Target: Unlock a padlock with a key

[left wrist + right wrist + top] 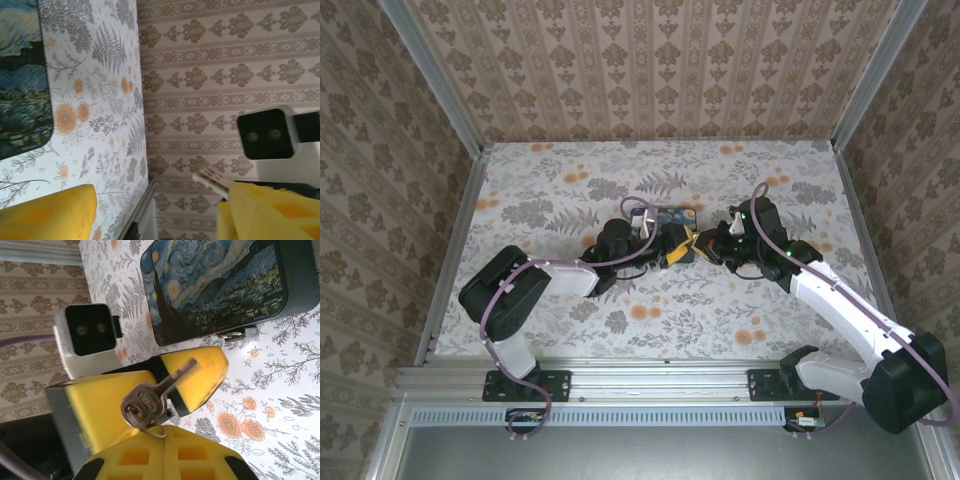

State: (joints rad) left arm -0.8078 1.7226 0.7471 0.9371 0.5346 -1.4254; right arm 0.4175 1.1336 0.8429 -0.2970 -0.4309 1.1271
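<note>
Your right gripper [165, 437] has its two yellow moulded fingers pressed together along a central seam. The small silver metal key [150, 400] stands out of their tips, its round head and thin wire ring just above the seam, so this gripper is clamped on the key. In the right wrist view the key's blade points toward 2 o'clock and lies across the yellow finger of your left gripper [678, 245], touching or just in front of it. The left gripper's fingers are parted. In the top view the two grippers meet near the middle of the floral-patterned table [570, 320], the right one at 3 o'clock from the left and just beside it. The dark blue rectangular box with the swirly painting print [675, 215] lies flat beneath the left gripper, at about 10 o'clock from where they meet. In the right wrist view the box sits at 1 o'clock from the key, with a small metal latch [235, 334] on its near edge. In the left wrist view the key's pale notched blade end pokes toward 10 o'clock from the yellow fingers under the right wrist camera [265, 132].
</note>
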